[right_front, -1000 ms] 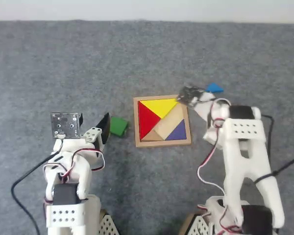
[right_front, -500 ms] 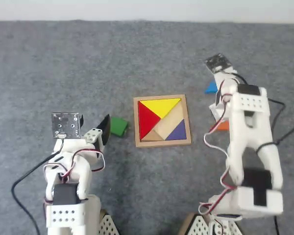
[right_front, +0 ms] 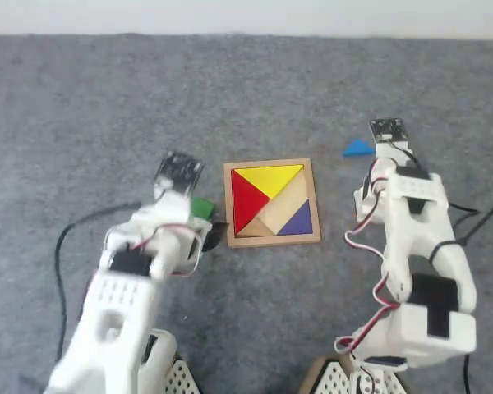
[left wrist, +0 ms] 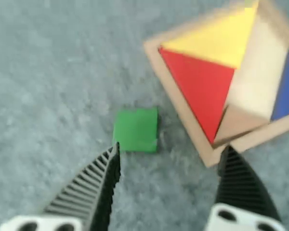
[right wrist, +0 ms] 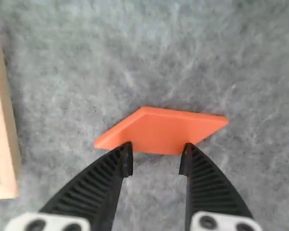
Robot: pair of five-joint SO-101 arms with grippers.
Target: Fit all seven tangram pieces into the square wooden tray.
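Tray (right_front: 271, 240): four pieces seated flat, one a small brown triangle. The yellow triangle (right_front: 269, 178) has its long edge on the far rim and its tip at the centre. The red triangle (right_front: 245, 201) has its long edge on the rim nearest the left claw (left wrist: 171, 150), tip at the centre too. The purple triangle (right_front: 297, 220) fills the corner toward the right arm. Remaining slots are bare wood.

Left claw: wide apart, gripping nothing, low over the grey carpet (right_front: 107, 98). The green square (left wrist: 136, 130) lies flat just ahead of one fingertip, beside the tray but apart from it. The tray's nearest corner sits just inside the other fingertip.

Right claw (right wrist: 156, 149): narrow gap, not clamped on anything. The orange parallelogram (right wrist: 161, 131) lies flat on the carpet just ahead, its near edge at the fingertips. Its long axis runs crosswise to the fingers and it is wider than the gap. Can't tell if the tips touch it.

The blue triangle (right_front: 358, 148) lies loose on the carpet beyond the right arm, well apart from the tray.
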